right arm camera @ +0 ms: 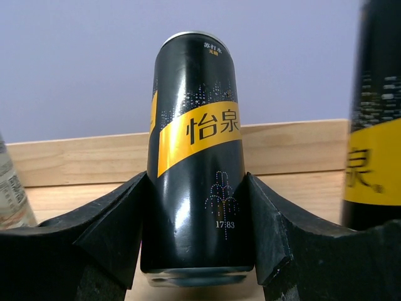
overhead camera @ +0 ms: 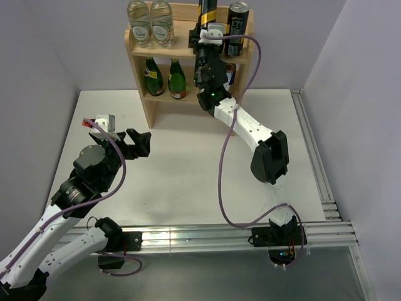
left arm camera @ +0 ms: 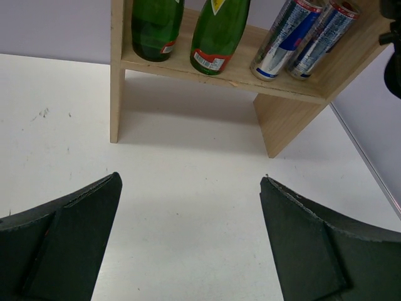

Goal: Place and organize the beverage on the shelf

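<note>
The light wood shelf (overhead camera: 139,75) stands at the back of the table. My right gripper (overhead camera: 207,39) reaches over its top board and is shut on a black can with a yellow band (overhead camera: 207,11). In the right wrist view the can (right arm camera: 195,157) stands upright between both fingers (right arm camera: 113,226), its base in the air above the top board (right arm camera: 75,194), with the raised back rim (right arm camera: 301,147) behind it. A second black can (overhead camera: 237,20) stands just to the right and also shows in the right wrist view (right arm camera: 379,125). My left gripper (overhead camera: 139,143) is open and empty over the table.
Two clear bottles (overhead camera: 150,24) stand at the top left of the shelf. Two green bottles (overhead camera: 161,76) stand on the lower tier, with two silver-blue cans (left arm camera: 307,37) to their right. A metal rail (overhead camera: 313,157) runs along the table's right edge.
</note>
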Robot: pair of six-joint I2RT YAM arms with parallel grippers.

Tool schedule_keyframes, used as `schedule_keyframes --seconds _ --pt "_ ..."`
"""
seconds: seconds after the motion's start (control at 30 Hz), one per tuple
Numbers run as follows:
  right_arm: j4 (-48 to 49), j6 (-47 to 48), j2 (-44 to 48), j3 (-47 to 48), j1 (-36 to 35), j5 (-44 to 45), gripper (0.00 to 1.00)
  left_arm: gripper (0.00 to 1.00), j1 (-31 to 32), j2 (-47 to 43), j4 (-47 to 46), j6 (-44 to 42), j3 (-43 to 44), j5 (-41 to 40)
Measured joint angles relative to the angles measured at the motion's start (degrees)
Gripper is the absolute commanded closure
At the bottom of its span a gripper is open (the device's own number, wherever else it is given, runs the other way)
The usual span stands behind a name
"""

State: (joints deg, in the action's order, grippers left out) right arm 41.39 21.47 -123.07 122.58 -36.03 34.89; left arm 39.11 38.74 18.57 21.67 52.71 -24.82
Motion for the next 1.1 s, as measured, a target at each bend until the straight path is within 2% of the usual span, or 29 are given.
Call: schedule_keyframes --seconds 0.3,0.4,0.73,1.1 --pt "10.08 -0.61 7.54 -15.04 -0.26 -3.54 1.00 0.01 -2.29 0.11 -0.31 0.00 0.00 1.14" --pt "13.79 -1.29 8.87 -18.49 -1.20 -2.29 1.00 0.01 -2.62 0.11 -0.31 0.02 -0.04 1.46" --pt "22.84 -4.52 10.19 -24.17 -2.10 -1.79 1.00 0.01 -2.78 -0.42 -0.31 0.00 -0.35 1.68" --pt "26.84 -5.75 10.03 -25.81 -2.19 -2.05 1.00 0.01 -3.17 -0.39 -0.31 0.00 -0.37 2.51"
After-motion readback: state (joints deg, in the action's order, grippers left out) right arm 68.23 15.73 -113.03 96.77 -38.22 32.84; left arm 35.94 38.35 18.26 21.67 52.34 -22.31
